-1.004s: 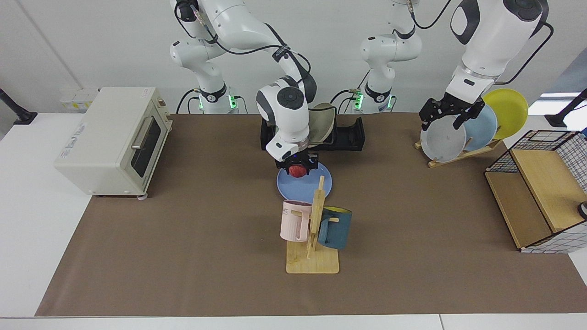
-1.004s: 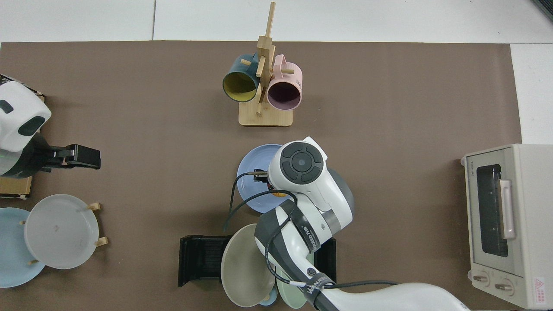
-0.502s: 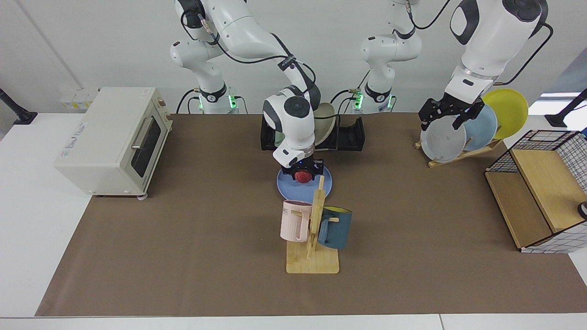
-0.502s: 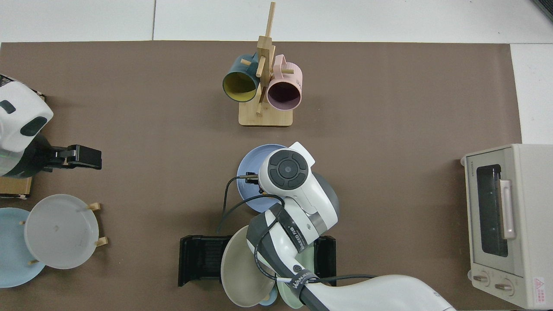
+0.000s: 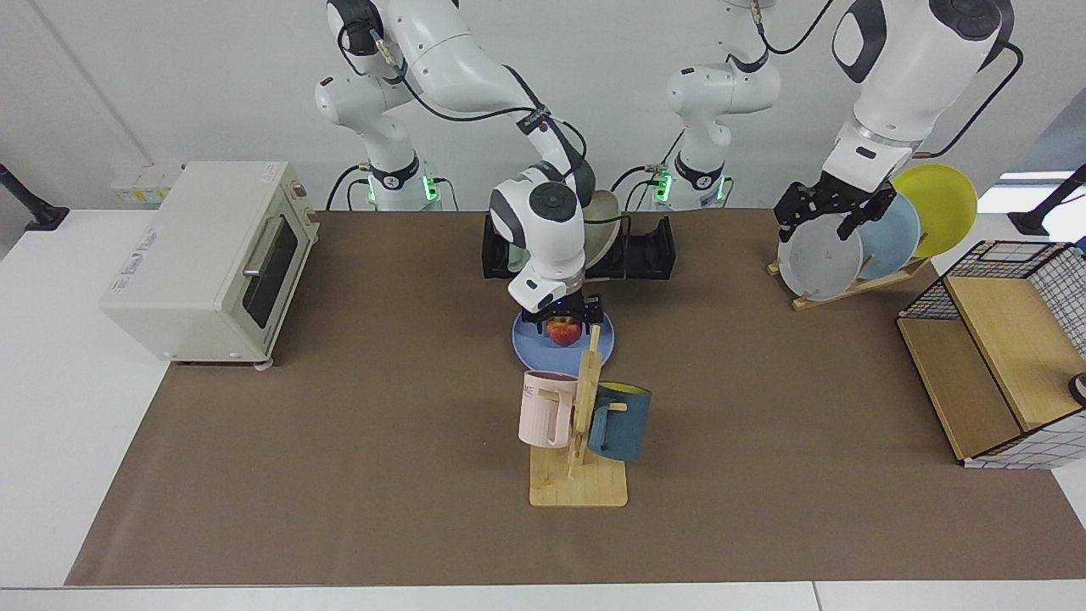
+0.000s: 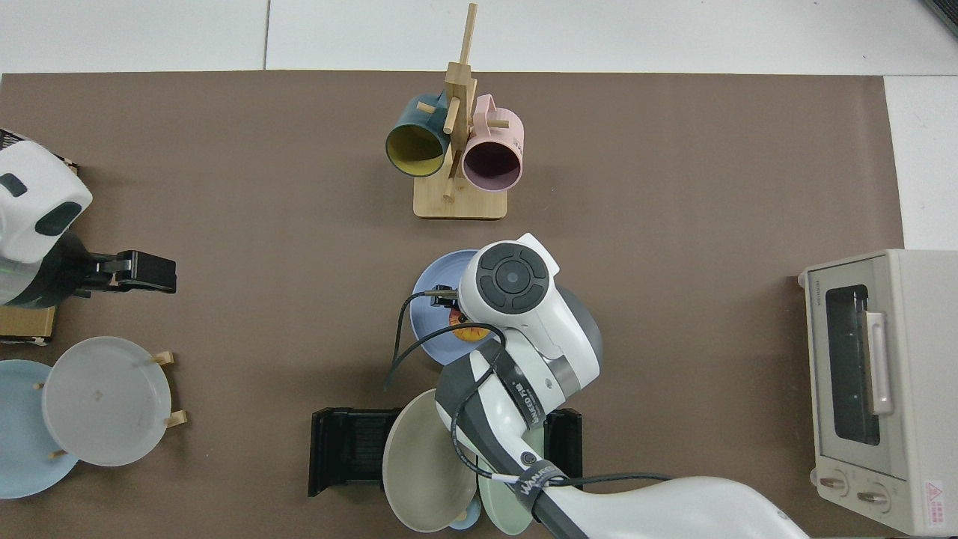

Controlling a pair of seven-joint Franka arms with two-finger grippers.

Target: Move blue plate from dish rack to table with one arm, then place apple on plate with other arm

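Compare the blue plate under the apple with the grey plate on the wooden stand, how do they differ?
The blue plate lies flat on the brown mat; the grey plate stands tilted on edge in the wooden stand. The blue plate carries the apple, with the right hand directly above; the grey plate carries nothing, with the left hand near its top edge. Both are round.

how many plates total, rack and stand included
7, maybe more hidden: periwinkle-blue plate flat on the mat; beige, pale green and a blue edge in the black rack; grey, sky-blue, yellow on the wooden stand.
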